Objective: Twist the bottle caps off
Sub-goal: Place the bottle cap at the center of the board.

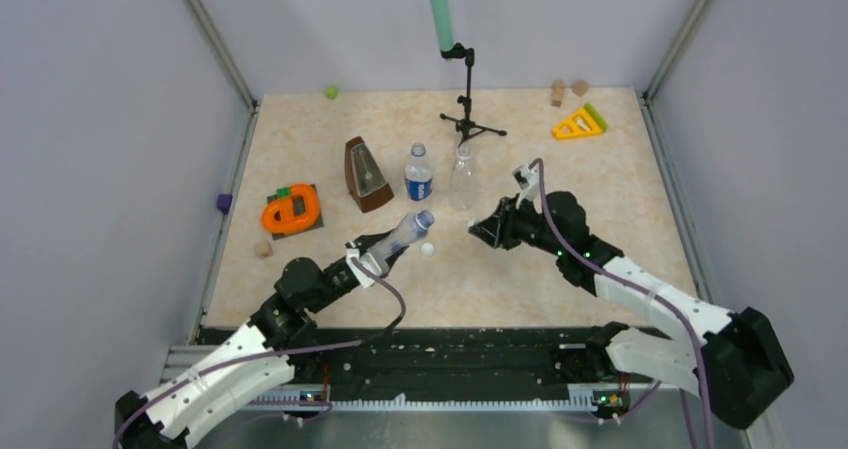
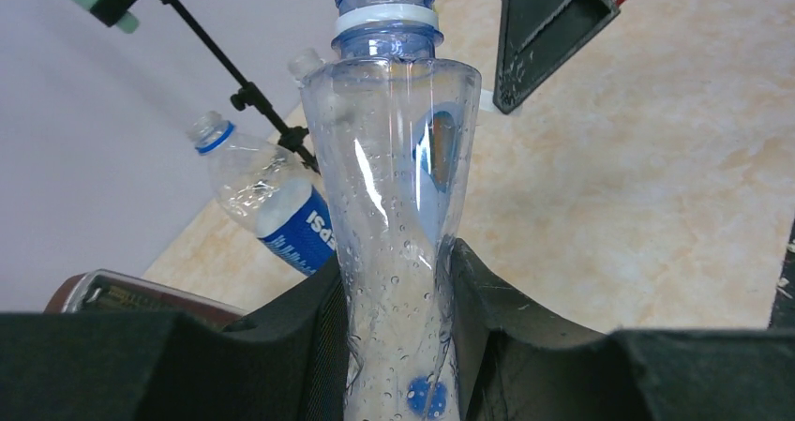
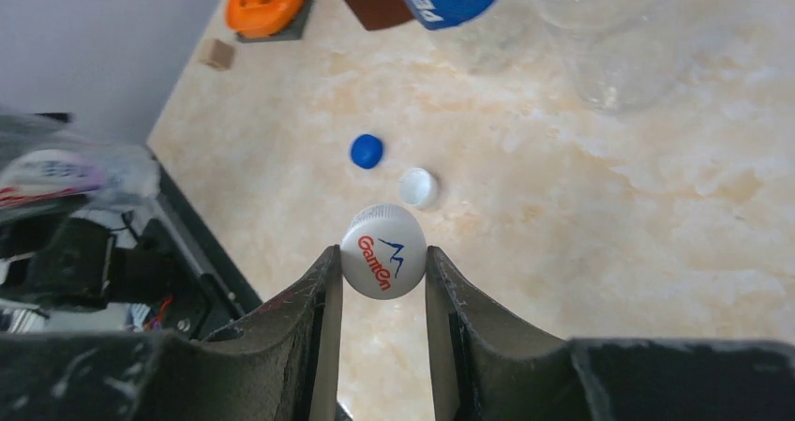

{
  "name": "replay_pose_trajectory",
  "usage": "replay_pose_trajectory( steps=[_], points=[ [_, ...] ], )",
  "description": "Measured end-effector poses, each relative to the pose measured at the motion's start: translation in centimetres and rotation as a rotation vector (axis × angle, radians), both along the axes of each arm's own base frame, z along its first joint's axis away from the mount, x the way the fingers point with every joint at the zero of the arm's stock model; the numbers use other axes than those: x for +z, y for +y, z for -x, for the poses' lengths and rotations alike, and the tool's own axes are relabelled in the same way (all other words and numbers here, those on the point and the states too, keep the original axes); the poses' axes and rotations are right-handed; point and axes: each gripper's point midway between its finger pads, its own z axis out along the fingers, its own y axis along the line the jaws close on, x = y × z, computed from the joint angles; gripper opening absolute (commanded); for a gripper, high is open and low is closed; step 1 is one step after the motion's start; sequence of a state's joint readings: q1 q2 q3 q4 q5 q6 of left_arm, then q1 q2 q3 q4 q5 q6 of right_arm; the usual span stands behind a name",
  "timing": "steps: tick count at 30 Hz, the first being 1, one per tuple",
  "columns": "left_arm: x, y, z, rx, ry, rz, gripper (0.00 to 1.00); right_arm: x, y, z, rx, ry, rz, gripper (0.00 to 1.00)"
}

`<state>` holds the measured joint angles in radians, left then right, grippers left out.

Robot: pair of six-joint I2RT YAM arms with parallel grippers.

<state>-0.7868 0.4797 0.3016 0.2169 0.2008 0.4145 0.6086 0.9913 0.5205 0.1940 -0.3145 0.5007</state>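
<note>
left gripper (image 2: pixel 398 285) clamped on tinted bottle (image 2: pixel 394 158), neck bare. right gripper (image 3: pixel 382 257) pinching printed white cap (image 3: pixel 382 266); blue cap (image 3: pixel 367 150), plain white cap (image 3: pixel 418 187) just ahead of fingertips.

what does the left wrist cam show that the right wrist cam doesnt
Only left wrist: the capless neck of the bluish bottle clamped in the left gripper, and the black stand. Only right wrist: a printed white cap pinched in the right gripper, plus a blue cap and a plain white cap lying on the table. Both: the blue-labelled bottle and the table.
</note>
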Motion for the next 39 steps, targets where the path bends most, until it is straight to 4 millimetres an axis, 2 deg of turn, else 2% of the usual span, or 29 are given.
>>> replay_pose_trajectory(
  steps=[5, 11, 17, 28, 30, 35, 39],
  points=[
    [0.7, 1.0, -0.5, 0.059, -0.035, 0.058, 0.0, -3.7, -0.1, -2.2, -0.07, 0.121, 0.137, 0.0],
    [0.8, 1.3, -0.8, 0.085, -0.034, 0.073, 0.0, -7.5, -0.3, -2.3, -0.067, 0.21, 0.24, 0.0],
    [0.9, 1.3, -0.8, 0.091, -0.033, 0.078, 0.0, -8.9, -0.2, -2.1, -0.06, 0.177, 0.319, 0.0],
    [0.5, 1.3, -1.3, 0.111, -0.011, 0.077, 0.0, -9.0, 1.0, -1.8, -0.013, 0.037, 0.404, 0.0],
    [0.5, 1.3, -1.3, 0.111, -0.005, 0.081, 0.0, -9.5, 1.3, -1.8, -0.004, 0.029, 0.424, 0.0],
    [0.6, 1.4, -1.3, 0.117, 0.0, 0.089, 0.0, -12.2, 1.2, -1.5, 0.005, 0.054, 0.504, 0.08],
    [0.8, 1.7, -1.3, 0.128, -0.005, 0.096, 0.0, -13.2, 1.0, -1.5, 0.004, 0.07, 0.529, 0.11]
  ],
)
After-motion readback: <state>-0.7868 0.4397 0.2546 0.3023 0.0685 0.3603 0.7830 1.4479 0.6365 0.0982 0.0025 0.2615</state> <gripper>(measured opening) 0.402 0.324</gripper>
